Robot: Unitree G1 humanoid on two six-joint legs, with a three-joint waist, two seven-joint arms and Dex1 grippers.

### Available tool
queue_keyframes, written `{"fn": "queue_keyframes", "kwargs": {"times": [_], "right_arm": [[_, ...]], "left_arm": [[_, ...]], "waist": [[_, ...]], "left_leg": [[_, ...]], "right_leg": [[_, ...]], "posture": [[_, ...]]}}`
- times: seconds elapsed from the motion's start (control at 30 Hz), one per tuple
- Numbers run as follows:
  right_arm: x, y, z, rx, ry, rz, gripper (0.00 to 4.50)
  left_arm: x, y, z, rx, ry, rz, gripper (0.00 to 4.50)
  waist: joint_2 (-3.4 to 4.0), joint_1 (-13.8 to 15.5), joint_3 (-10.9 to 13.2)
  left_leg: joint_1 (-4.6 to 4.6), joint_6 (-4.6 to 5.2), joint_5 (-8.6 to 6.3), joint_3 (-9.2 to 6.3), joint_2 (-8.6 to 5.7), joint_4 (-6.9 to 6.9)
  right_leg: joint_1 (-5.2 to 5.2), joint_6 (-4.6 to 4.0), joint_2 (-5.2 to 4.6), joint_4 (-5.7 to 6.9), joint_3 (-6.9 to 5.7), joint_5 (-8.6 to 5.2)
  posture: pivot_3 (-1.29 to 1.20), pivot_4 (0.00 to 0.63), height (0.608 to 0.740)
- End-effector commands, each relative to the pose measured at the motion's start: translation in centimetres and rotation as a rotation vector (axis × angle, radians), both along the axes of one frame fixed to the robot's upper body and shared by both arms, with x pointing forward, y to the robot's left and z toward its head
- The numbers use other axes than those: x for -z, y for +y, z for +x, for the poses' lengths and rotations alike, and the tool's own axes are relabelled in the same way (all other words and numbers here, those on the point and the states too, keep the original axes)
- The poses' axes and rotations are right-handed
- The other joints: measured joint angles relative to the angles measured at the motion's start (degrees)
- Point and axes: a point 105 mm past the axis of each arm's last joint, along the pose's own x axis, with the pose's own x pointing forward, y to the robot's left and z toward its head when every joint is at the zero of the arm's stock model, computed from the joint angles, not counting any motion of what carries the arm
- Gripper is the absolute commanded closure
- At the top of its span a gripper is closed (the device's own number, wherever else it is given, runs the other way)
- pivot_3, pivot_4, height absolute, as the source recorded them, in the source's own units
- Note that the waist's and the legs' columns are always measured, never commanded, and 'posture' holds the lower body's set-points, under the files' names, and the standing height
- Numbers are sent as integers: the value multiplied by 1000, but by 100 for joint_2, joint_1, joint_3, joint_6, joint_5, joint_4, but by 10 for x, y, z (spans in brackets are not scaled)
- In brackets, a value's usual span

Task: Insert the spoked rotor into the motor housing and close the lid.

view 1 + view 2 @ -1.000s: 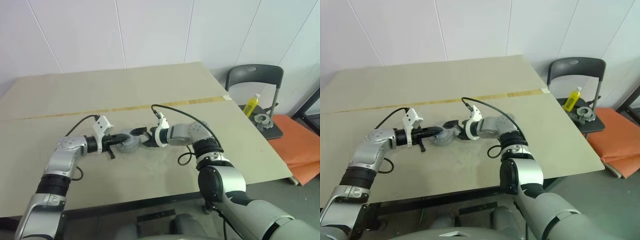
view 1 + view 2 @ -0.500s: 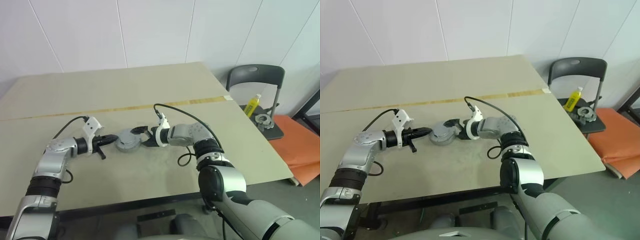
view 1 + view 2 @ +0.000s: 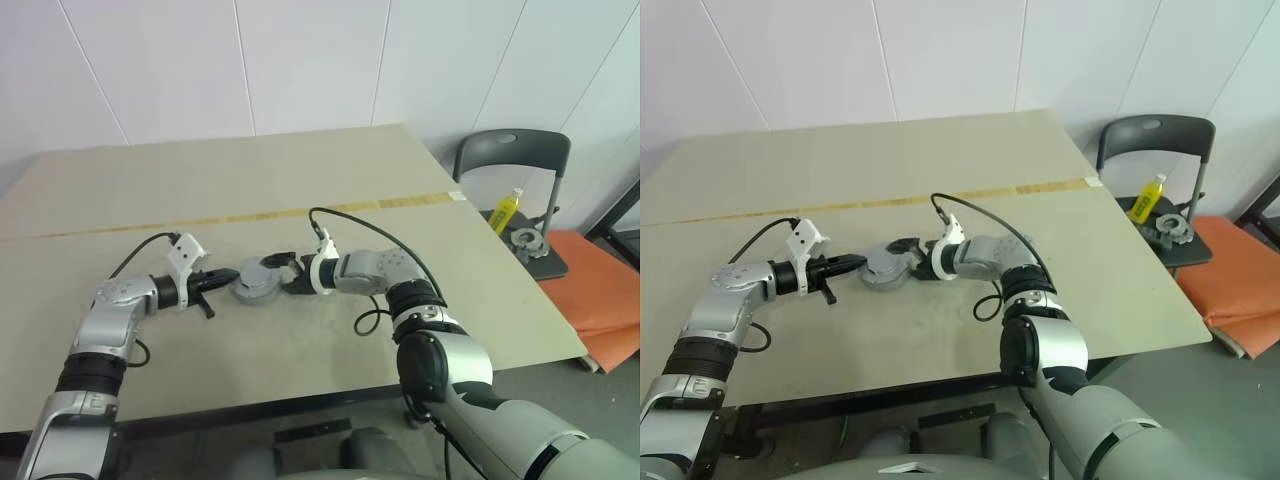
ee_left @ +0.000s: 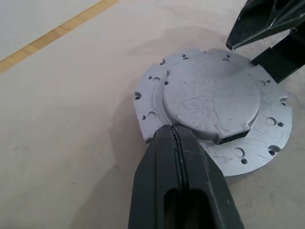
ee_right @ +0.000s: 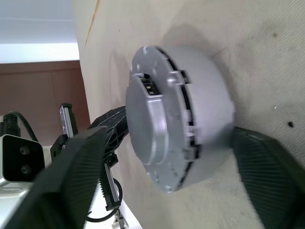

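Note:
The lid (image 4: 209,98), a plain grey disc with a holed flange, lies flat on a round grey body (image 5: 207,90) that I take for the motor housing (image 3: 256,282), mid-table. The spoked rotor is hidden. My left gripper (image 4: 174,130) is shut and empty, its tip at the lid's left rim (image 3: 228,275). My right gripper (image 3: 284,275) reaches in from the right, open, with one black finger (image 5: 71,176) on each side of the stacked parts. I cannot tell if those fingers touch them.
A yellow tape line (image 3: 250,215) runs across the tan table (image 3: 300,340) behind the parts. Off the table's right edge stands a grey chair (image 3: 510,150) carrying a yellow bottle (image 3: 507,209) and a metal part (image 3: 523,240). An orange mat (image 3: 600,290) lies on the floor.
My left gripper has drawn back to the left, from over the lid to its rim, staying shut. My right gripper has kept its place around the parts.

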Motion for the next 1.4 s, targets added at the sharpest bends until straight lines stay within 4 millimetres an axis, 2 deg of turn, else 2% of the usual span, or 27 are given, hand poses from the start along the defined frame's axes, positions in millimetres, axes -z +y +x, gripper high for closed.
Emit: {"fn": "queue_keyframes", "kwargs": {"times": [0.03, 0.2, 0.23, 0.43, 0.53, 0.6, 0.7, 0.77, 0.87, 1.07, 1.2, 1.4], "right_arm": [[-34, 70, -30, -136, -15, 196, 1609], [-35, 70, -29, -131, -19, 204, 3234], [-33, 69, -29, -131, -19, 196, 3326], [-27, 66, -28, -128, -17, 171, 3325], [-20, 63, -28, -127, -19, 154, 3325], [-18, 61, -28, -124, -19, 151, 3325], [-18, 61, -27, -120, -22, 157, 3325], [-20, 61, -26, -115, -29, 169, 3325], [-25, 60, -22, -96, -40, 203, 3325], [-34, 55, -13, -44, -59, 277, 3325], [-40, 54, -9, -30, -75, 313, 3325], [-51, 55, -5, 3, -111, 387, 3325]], "left_arm": [[8, -2, -1, 8, 26, 20, 4500], [7, -3, 1, 8, 22, 21, 4500], [7, -3, 1, 7, 22, 21, 4500], [5, -2, 4, -12, 0, 10, 4500], [-25, 6, 23, -137, -100, -154, 4500], [-46, 19, 33, -241, -139, -291, 4500], [-65, 33, 38, -343, -136, -475, 4500], [-70, 39, 39, -392, -99, -600, 4500], [-70, 41, 33, -428, -27, -746, 4500], [-45, 36, 12, -463, 153, -866, 4500], [-39, 39, -1, -468, 244, -959, 4500], [-40, 49, -10, -497, 290, -1061, 4500]], "waist": [[0, 0, 0], [0, 13, 0], [0, 12, 0], [0, 13, 0], [-1, 11, 0], [-12, 10, 1], [-15, -16, -1], [-15, -24, -1], [-15, -29, -1], [-17, -26, 1], [-21, -15, 2], [-21, -10, 2]], "left_leg": [[0, 0, 0, 0, 0, 0], [-5, 0, 0, 0, 0, 0], [-5, 0, 0, 0, -1, 0], [-6, 0, 0, 0, -1, 0], [-6, 0, 0, 0, -1, 1], [-16, 1, 0, -2, 0, 4], [-59, 1, 1, -7, 3, 12], [-68, 1, 1, -7, 3, 8], [-72, 2, 0, -8, 3, 2], [-74, 2, 0, -9, 1, 8], [-81, 2, 0, -13, 2, 8], [-81, 2, 0, -13, 0, 10]], "right_leg": [[0, 0, 0, 0, 0, 0], [-3, 3, 0, 0, -1, 0], [-2, 3, -1, -1, -1, 0], [-5, 3, -1, -1, -1, 0], [-5, 7, -1, 0, -1, 3], [-12, 16, 1, 2, -2, 8], [-51, 20, 11, 11, -4, 14], [-62, 4, 13, 12, -4, 25], [-65, 5, 13, 9, -4, 24], [-65, 5, 11, 10, -5, 25], [-70, 4, 11, 9, -8, 25], [-69, 4, 10, 10, -9, 25]], "posture": [[0, 0, 740], [0, 0, 740], [0, 0, 740], [0, 0, 740], [0, 0, 740], [0, 0, 740], [0, 0, 740], [0, 0, 740], [0, 0, 740], [0, 0, 740], [0, 0, 740], [0, 0, 740]]}}
